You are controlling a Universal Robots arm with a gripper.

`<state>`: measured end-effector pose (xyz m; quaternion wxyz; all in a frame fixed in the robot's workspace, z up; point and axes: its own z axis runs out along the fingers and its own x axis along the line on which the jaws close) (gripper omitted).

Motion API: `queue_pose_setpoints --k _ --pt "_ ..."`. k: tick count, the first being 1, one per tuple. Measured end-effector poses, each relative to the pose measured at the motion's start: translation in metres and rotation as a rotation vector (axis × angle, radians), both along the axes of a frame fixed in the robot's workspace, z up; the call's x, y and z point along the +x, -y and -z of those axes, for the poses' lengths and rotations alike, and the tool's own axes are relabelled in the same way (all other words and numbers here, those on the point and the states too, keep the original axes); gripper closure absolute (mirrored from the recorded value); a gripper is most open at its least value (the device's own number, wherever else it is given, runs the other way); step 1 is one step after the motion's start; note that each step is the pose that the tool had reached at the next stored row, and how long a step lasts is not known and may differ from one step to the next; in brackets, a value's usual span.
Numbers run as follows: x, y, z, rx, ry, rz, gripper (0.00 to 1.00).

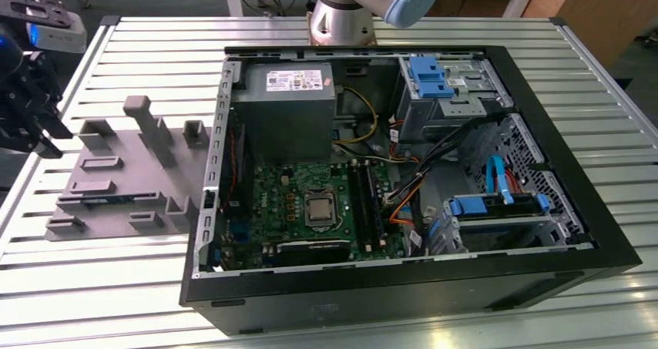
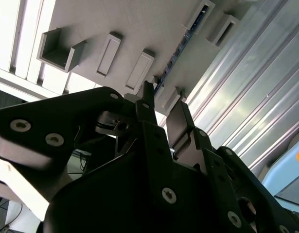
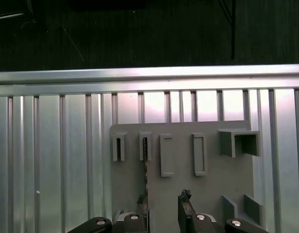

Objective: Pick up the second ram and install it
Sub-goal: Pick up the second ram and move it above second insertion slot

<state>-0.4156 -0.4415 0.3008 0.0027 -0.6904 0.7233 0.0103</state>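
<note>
Slatted aluminium desk [image 1: 123, 287]. An open computer case [image 1: 411, 307] sits just beside a grey slotted holder [image 1: 115, 181], on the exterior view's right of it. The second ram [image 3: 145, 167] stands on edge in a narrow slot of the holder. The gripper [image 3: 164, 200] hovers above the holder, fingers spread and empty. One fingertip [image 3: 141, 200] lines up with the ram's edge; can't tell if they touch.

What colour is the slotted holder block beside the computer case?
Grey; the holder block shows best in the exterior view.

Rack posts [image 3: 251, 208] just beside fingers [image 3: 186, 208]
</note>
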Motion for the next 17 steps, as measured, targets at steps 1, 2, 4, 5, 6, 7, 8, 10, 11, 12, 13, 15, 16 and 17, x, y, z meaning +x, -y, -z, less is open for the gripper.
queue_pose_setpoints --k 1,2,4,5,6,7,8,10,11,12,13,15,16,17 --pt "0.0000 0.0002 0.0013 0.0000 0.0000 0.000 0.62" --pt "0.0000 0.0004 0.0026 0.0001 0.0001 0.001 0.62" --pt "0.0000 0.0004 0.0031 0.0000 -0.0001 0.002 0.62" --pt "0.0000 0.0004 0.0031 -0.0001 -0.0001 0.002 0.62" --pt "0.0000 0.0004 0.0033 0.0000 -0.0001 0.002 0.62" --pt "0.0000 0.0004 0.0033 0.0001 -0.0003 0.002 0.62" --pt "0.0000 0.0004 0.0033 0.0000 -0.0003 0.002 0.62" --pt "0.0000 0.0004 0.0033 0.0000 -0.0005 0.002 0.62" --pt "0.0000 0.0004 0.0033 0.0000 -0.0005 0.002 0.62" --pt "0.0000 0.0004 0.0033 0.0001 -0.0005 0.002 0.62" --pt "0.0000 0.0004 0.0033 0.0000 -0.0006 0.002 0.62" --pt "0.0001 0.0003 0.0037 0.0001 -0.0005 0.002 0.62" --pt "0.0001 0.0003 0.0043 0.0002 -0.0003 0.002 0.62" --pt "0.0000 0.0004 0.0051 0.0001 -0.0004 0.002 0.62"
